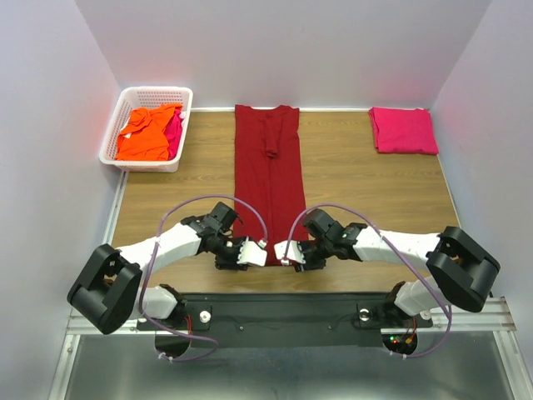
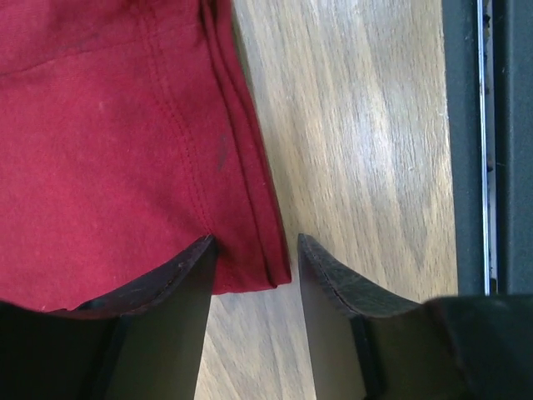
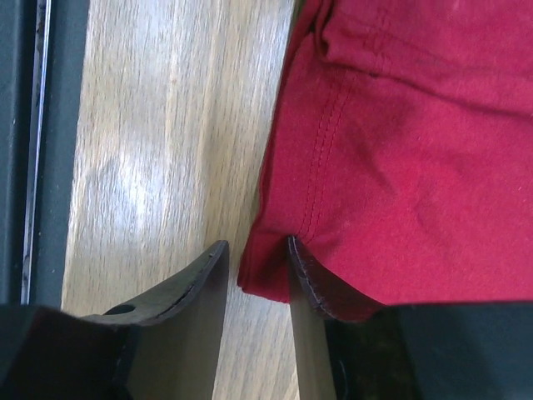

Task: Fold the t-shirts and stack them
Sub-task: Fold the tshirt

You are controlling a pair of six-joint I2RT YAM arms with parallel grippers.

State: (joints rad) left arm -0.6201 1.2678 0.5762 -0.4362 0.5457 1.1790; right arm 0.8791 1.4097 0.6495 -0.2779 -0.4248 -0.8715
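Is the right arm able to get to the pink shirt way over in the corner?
Probably yes. The table between the right gripper and the folded pink shirt looks free. But its open jaws sit around a corner of the red shirt, so it must leave that first.

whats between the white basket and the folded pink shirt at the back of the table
The dark red t-shirt, folded into a long strip, with bare table either side; top view.
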